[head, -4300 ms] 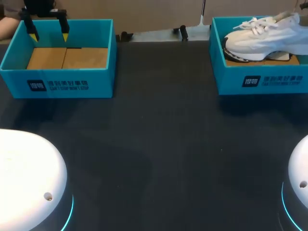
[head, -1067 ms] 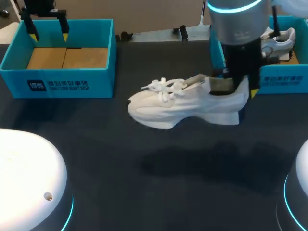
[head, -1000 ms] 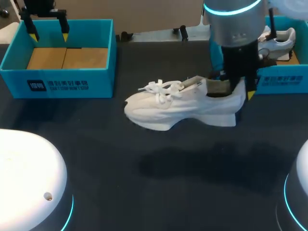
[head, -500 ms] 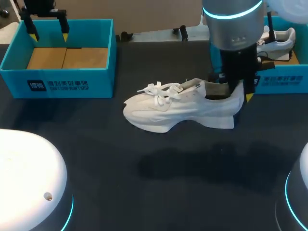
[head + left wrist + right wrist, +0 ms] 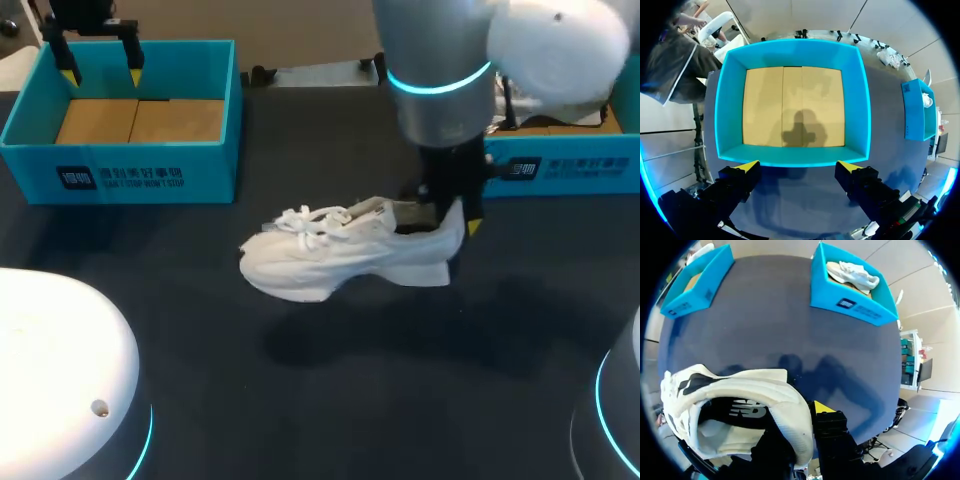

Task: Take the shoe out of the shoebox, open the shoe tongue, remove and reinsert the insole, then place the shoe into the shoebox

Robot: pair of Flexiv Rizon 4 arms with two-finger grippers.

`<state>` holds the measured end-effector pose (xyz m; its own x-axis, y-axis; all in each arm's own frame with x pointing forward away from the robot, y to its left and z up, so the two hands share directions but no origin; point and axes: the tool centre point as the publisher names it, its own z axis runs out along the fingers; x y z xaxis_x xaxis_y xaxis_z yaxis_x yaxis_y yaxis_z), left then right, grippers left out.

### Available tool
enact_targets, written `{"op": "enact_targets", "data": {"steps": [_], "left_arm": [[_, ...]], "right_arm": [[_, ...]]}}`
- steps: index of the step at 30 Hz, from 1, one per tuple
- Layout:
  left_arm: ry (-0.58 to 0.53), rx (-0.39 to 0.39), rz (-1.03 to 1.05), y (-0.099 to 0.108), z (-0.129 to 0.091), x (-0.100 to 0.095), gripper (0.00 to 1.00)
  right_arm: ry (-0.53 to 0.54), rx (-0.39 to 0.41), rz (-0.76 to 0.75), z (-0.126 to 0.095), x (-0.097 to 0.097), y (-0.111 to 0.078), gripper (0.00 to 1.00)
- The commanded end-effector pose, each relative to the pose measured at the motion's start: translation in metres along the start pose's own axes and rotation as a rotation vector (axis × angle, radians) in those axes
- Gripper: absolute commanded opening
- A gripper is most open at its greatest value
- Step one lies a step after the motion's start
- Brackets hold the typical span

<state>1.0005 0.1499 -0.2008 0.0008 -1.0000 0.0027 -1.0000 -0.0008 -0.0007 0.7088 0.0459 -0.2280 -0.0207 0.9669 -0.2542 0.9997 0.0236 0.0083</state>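
Observation:
My right gripper (image 5: 452, 218) is shut on the heel collar of a white laced shoe (image 5: 340, 250), which hangs a little above the dark table's middle with its toe pointing left. In the right wrist view the heel rim of the shoe (image 5: 740, 405) sits pinched between my fingers, one inside and one outside, right gripper (image 5: 801, 422). The teal shoebox (image 5: 560, 165) stands at the back right, partly hidden by my right arm. My left gripper (image 5: 100, 65) hangs open above the inside of the other teal box (image 5: 120, 150); left gripper (image 5: 797, 167).
A second white shoe (image 5: 852, 272) lies in the right shoebox (image 5: 850, 305). The left box (image 5: 792, 160) holds only a cardboard floor. Two white robot bases (image 5: 60, 370) sit at the front corners.
My right arm has carried the shoe out of the right shoebox, leftward and toward the front of the table. The left arm has not moved.

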Motion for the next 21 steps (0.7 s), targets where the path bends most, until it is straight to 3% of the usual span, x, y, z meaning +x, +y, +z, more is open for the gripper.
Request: {"op": "enact_targets", "data": {"steps": [1,14,21], "left_arm": [[-0.001,0.000,0.000,0.000,0.000,0.000,1.00],[-0.001,0.000,0.000,0.000,0.000,0.000,1.00],[-0.001,0.000,0.000,0.000,0.000,0.000,1.00]], "right_arm": [[-0.022,0.008,-0.001,0.016,0.014,0.002,0.00],[-0.020,-0.002,0.061,0.070,0.033,-0.001,0.00],[-0.003,-0.020,0.106,0.096,0.033,-0.001,0.00]]}}
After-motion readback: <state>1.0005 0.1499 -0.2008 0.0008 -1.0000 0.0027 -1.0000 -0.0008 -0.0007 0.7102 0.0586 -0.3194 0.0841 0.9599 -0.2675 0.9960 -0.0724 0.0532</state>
